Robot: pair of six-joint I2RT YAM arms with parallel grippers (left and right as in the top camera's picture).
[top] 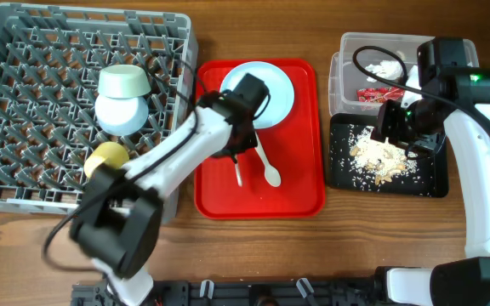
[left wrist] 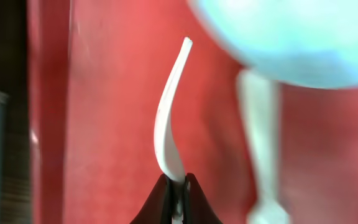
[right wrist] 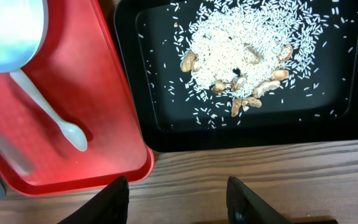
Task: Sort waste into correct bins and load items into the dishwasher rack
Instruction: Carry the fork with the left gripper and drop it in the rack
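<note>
Since the left gripper (left wrist: 179, 184) pinches the fork (left wrist: 165, 127) only at its very end, it may swing or slip out — the right gripper (right wrist: 179, 190) hangs part-open, empty.

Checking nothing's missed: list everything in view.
dishwasher rack: one, grey, left side
bowls: two, pale green-blue, in rack
cup: one, yellow, in rack
serving tray: one, red, centre
plate: one, pale blue, on serving tray
spoon: one, white, on serving tray
fork: one, white, held over serving tray
clear tub: one, transparent, far right
tissue: one, white, in clear tub
wrapper: one, red, in clear tub
black tray: one, black, near right
rice and nuts: a pile, white and brown, in black tray
left gripper: one, black, shut on fork
right gripper: one, black, open, over black tray
</note>
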